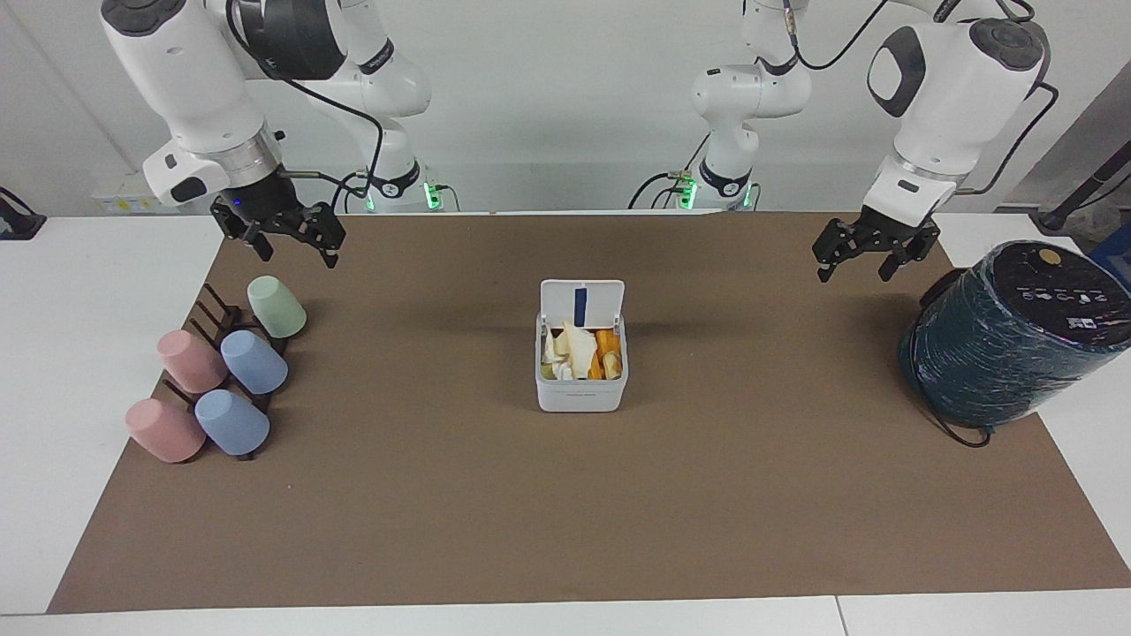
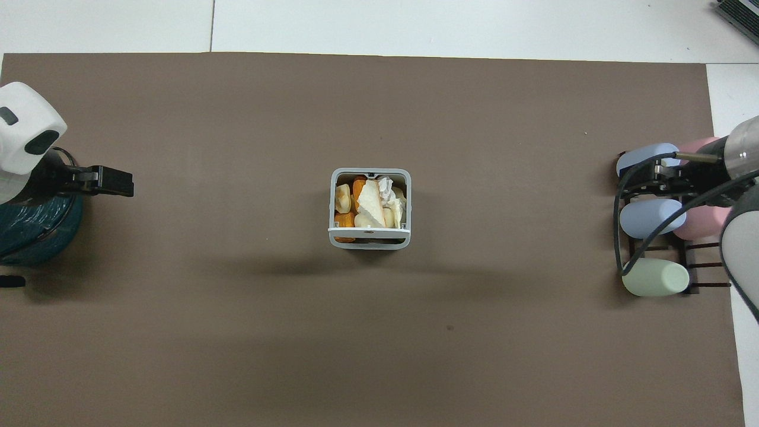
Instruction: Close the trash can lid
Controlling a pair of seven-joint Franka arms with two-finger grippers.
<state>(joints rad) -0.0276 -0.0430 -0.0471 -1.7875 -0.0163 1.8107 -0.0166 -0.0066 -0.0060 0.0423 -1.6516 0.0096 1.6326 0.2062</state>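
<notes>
Trash can (image 1: 580,382) located at mid-surface on the brown mat (image 1: 565,495), well apart from both grippers. Body white, square, rounded corners. Lid (image 1: 581,305) raised upright on the hinge at the edge nearer to the robots; underside with blue strip facing away from the robots. In the overhead view, lid (image 2: 369,229) seen edge-on as a thin white bar across the can (image 2: 369,243). Contents (image 1: 581,353) exposed: crumpled white paper and orange pieces, filling the can to near the rim.

Left gripper (image 1: 870,251) suspended above the mat toward the left arm's end of the surface, just beside the dark teal wrapped cylinder (image 1: 1016,340), touching nothing. Jaws spread wide, holding nothing. In the overhead view, left gripper (image 2: 107,181) seen pointing toward mid-surface, over the edge of the cylinder (image 2: 35,228).

Right gripper (image 1: 287,234) suspended above the right arm's end of the surface, over the cup rack (image 1: 221,318). Jaws spread wide, holding nothing. Both arms waiting, clear of the can.

Rack carrying five cups laid on its pegs: green cup (image 1: 276,306) nearest to the robots, then two blue cups (image 1: 254,361) (image 1: 231,421) and two pink cups (image 1: 191,360) (image 1: 165,430). In the overhead view, right gripper (image 2: 673,178) partly covering the cups.

White surface (image 1: 88,353) visible around the mat.
</notes>
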